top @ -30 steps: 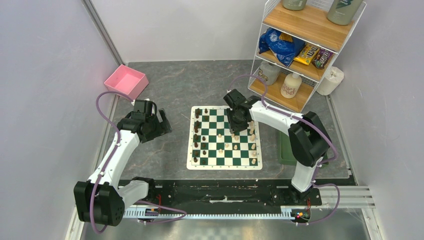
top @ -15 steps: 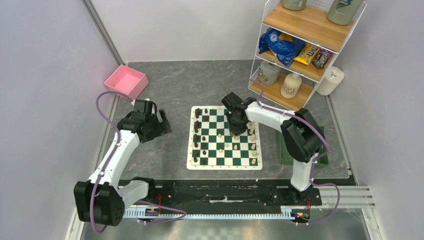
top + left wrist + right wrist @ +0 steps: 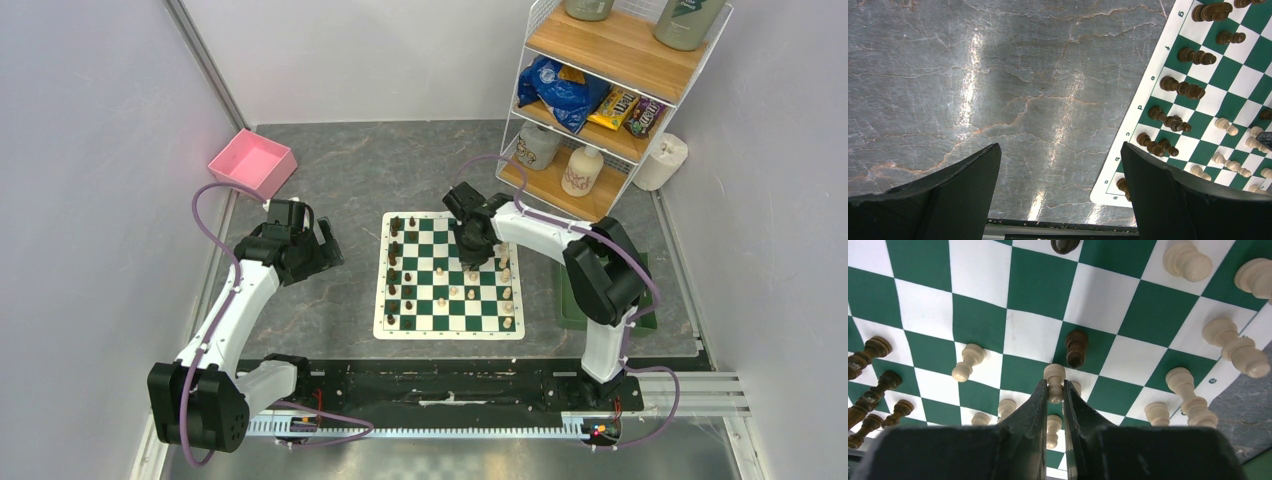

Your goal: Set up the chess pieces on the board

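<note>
The green and white board [image 3: 430,295] lies mid-table. Dark brown pieces [image 3: 394,262] stand along its left side, pale pieces [image 3: 506,294] along its right and middle. My right gripper [image 3: 1054,390] is over the board's upper right part [image 3: 476,250], shut on a pale pawn [image 3: 1054,379] and gripping it where it stands on the board. A dark pawn [image 3: 1076,348] stands just beyond it. My left gripper [image 3: 1060,160] is open and empty over bare table left of the board [image 3: 1168,70]; it also shows in the top view [image 3: 325,250].
A pink bin [image 3: 252,162] sits at the far left. A wire shelf rack [image 3: 610,95] with snacks and bottles stands at the far right. A plain green tray [image 3: 570,300] lies under the right arm, right of the board.
My right arm drew its elbow in and the gripper shifted slightly left over the board between the earliest frame and now. The left arm has not moved.
</note>
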`<action>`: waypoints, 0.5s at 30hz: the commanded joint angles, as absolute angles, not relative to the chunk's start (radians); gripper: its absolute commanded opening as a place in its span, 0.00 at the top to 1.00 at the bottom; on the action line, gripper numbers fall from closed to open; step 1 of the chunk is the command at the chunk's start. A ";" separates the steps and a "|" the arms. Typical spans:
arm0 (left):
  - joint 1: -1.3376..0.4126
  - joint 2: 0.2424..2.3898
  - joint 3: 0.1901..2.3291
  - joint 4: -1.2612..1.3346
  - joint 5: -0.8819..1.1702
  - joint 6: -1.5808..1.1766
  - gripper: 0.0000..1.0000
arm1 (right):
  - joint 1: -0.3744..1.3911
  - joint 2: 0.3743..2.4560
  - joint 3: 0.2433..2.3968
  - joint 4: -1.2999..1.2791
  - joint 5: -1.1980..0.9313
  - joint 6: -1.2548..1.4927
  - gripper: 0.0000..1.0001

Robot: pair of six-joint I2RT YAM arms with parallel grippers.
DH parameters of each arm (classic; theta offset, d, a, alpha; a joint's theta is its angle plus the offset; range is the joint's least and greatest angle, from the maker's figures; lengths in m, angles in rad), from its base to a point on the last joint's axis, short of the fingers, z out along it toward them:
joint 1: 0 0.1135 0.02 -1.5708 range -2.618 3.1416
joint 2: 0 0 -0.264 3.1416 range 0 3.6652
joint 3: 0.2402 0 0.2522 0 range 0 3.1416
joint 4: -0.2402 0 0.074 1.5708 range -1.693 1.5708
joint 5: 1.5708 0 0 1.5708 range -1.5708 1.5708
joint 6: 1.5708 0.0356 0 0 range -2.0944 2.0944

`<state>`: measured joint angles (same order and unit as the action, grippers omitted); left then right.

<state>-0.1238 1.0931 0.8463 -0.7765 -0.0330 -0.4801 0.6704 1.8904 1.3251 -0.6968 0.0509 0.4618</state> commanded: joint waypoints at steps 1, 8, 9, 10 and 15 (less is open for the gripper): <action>-0.120 1.093 0.884 -0.775 -0.029 -0.462 0.03 | 0.673 1.781 1.359 -0.714 0.086 0.461 0.85; -0.120 1.093 0.884 -0.774 -0.027 -0.463 0.03 | 0.626 1.700 1.358 -0.740 0.130 0.446 0.85; -0.120 1.093 0.884 -0.775 -0.027 -0.463 0.04 | 0.612 1.704 1.359 -0.741 0.128 0.445 0.85; -0.120 1.091 0.884 -0.775 -0.027 -0.462 0.03 | 0.599 1.714 1.360 -0.741 0.120 0.442 0.84; -0.120 1.092 0.884 -0.775 -0.029 -0.461 0.03 | 0.552 1.790 1.378 -0.737 0.096 0.426 0.85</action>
